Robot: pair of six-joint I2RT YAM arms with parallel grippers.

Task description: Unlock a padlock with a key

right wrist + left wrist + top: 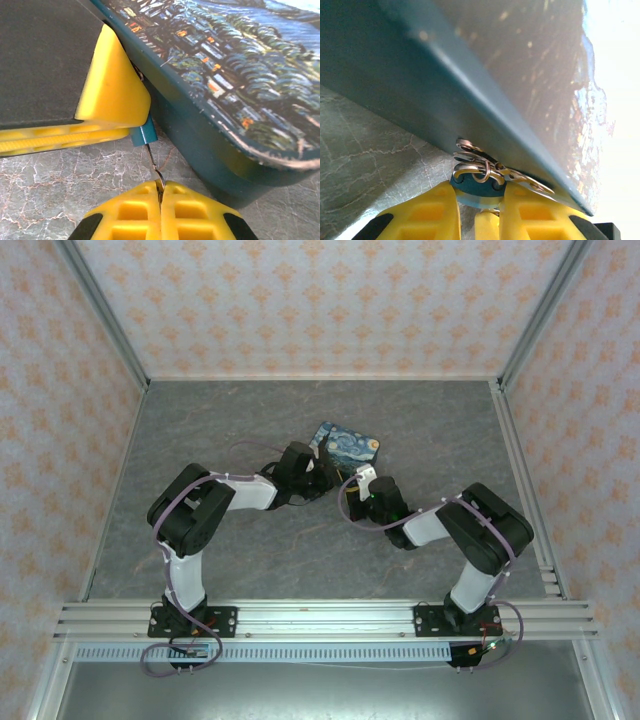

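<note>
A small rectangular tin printed in blue and yellow with a swirling night sky [348,444] lies near the middle of the grey, marble-patterned tabletop [220,415]. Both arms reach inward and meet just in front of its near edge.

The tiny teal-blue padlock [470,183] sits right beside the tin's dark teal side wall, low over the tabletop, pinched between the two yellow fingers [427,212] of the left claw [479,189]. This claw is closed firmly on the lock's body, one finger on each side. In the left wrist view, a cluster of thin silver metal rings [481,169] rests on top of the padlock and against the tin wall. A flat metal piece trails off to the right along the wall's lower edge.

In the right wrist view, the padlock shows as a small teal block poking out below the tip of the left claw's yellow finger [112,90]. A thin metal piece [151,156] runs from the block straight down into the right claw [160,189]. The right claw's yellow fingers are pressed together with no gap, nipping the end of the piece. I cannot tell whether this piece is the key or the shackle. The two claws are close but do not touch, with the lock and the metal piece stretched between them above the tabletop.
</note>
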